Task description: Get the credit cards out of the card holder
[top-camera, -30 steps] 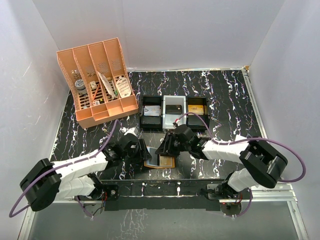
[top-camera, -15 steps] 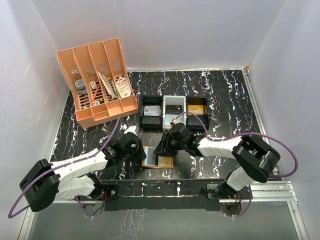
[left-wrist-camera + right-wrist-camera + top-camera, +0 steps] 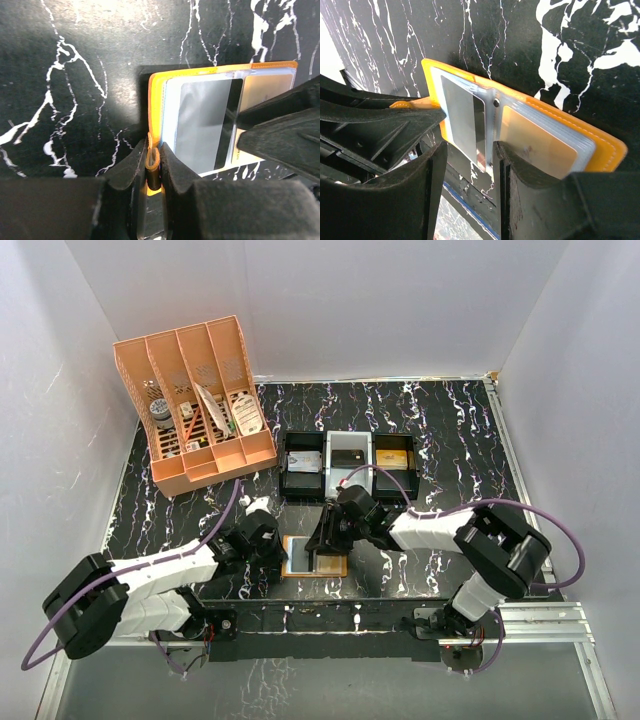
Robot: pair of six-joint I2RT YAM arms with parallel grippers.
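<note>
The orange card holder (image 3: 335,566) lies open on the black marble table near the front edge. My left gripper (image 3: 283,548) is shut on the orange rim at its left end (image 3: 155,90); the pinch point is low in the left wrist view (image 3: 153,170). A grey card with a dark stripe (image 3: 202,125) lies on the pale blue left panel. My right gripper (image 3: 322,543) is open, and its jaws (image 3: 470,170) straddle the near end of that card (image 3: 460,120). A gold-faced card (image 3: 540,147) sits in the right panel.
A large orange slotted desk organizer (image 3: 195,405) stands at the back left. A row of three trays (image 3: 347,465) sits just behind the grippers, holding a pale card, a small black box and a gold block. The metal rail (image 3: 330,615) runs along the table's front edge.
The card holder's left flap has been laid open, showing the pale panel and grey card. My right gripper has moved down slightly over the holder; my left gripper has shifted slightly with the rim.
</note>
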